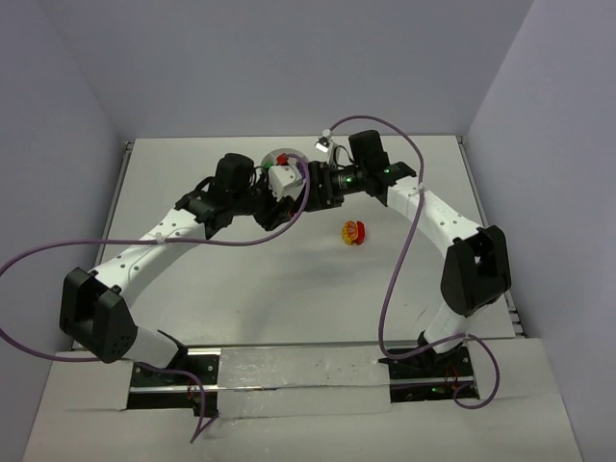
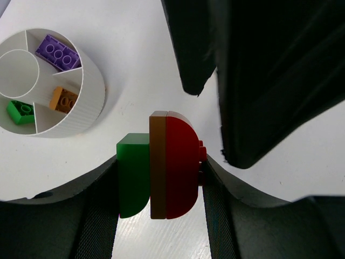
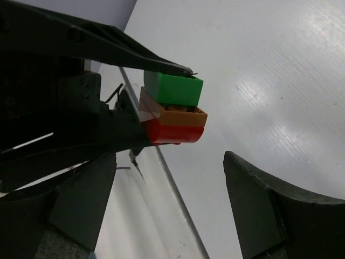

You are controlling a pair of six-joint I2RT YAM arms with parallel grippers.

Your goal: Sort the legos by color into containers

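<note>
Surface: white table (image 1: 289, 289), pale lilac walls on three sides.

Item 1, your left gripper (image 2: 161, 181): closed on a three-brick stack (image 2: 172, 156) with green, brown and red layers, pinched between both fingers.

Item 2, your right gripper (image 3: 168, 156): jaws spread wide, nothing between them. The stack sits just beyond its fingertips, in line with the gap, touching neither finger.

Item 3, white bowl (image 2: 91, 102): on the table, straight ahead of your left gripper. Three of its wedges hold one piece each: a purple brick (image 2: 58, 53), an orange-brown brick (image 2: 63, 99) and a green brick (image 2: 20, 111).

Item 4, yellow-and-red brick (image 1: 354, 231): loose on the table, on the base side of your right gripper, apart from the bowl.
</note>
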